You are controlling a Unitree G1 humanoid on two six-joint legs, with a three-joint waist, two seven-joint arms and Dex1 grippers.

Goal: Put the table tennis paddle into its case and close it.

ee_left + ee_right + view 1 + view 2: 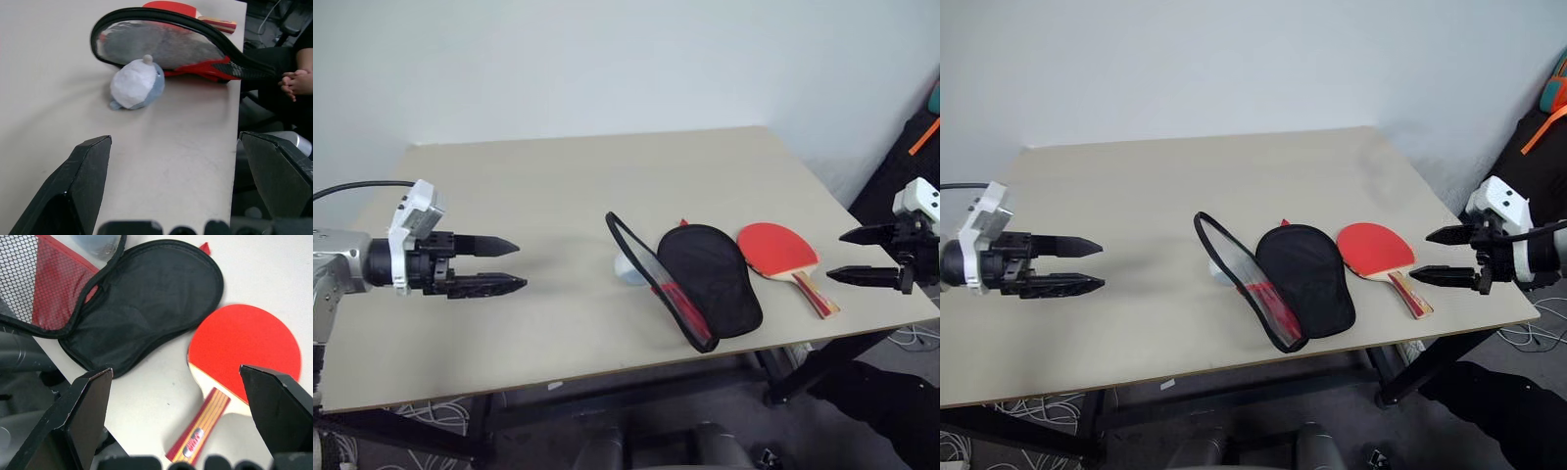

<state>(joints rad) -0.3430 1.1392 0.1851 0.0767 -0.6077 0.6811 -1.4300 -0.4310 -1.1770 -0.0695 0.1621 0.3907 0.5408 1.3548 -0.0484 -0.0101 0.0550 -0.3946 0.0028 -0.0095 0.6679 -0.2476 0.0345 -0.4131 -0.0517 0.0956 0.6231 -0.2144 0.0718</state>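
In the head camera views, the table tennis paddle point(777, 248) lies flat on the table point(558, 196), red face up, handle pointing to the near right corner. The case point(710, 278) lies just beside it on the left, unzipped; one half lies flat with the black lining up, the other half stands up on its edge. The left gripper point(491, 265) hovers over the left part of the table, well apart from both things, with its fingers spread and nothing between them. The right gripper point(862, 255) hangs off the right edge, near the paddle handle, also spread wide and empty.

In the left wrist view, a small pale bluish-white lump point(136, 87) rests against the standing half of the case. A person's clasped hands point(295, 82) show beyond the table edge.

In the right wrist view, the paddle face almost touches the black lining, and the handle lies between the two black fingers, lower down.

The handle lies flat near the table edge, so I think a bad pinch can push the paddle off. The standing half can fall closed before the paddle goes in.

The zipper pull is hard to find, and the lump partly hides behind the lid in the head views
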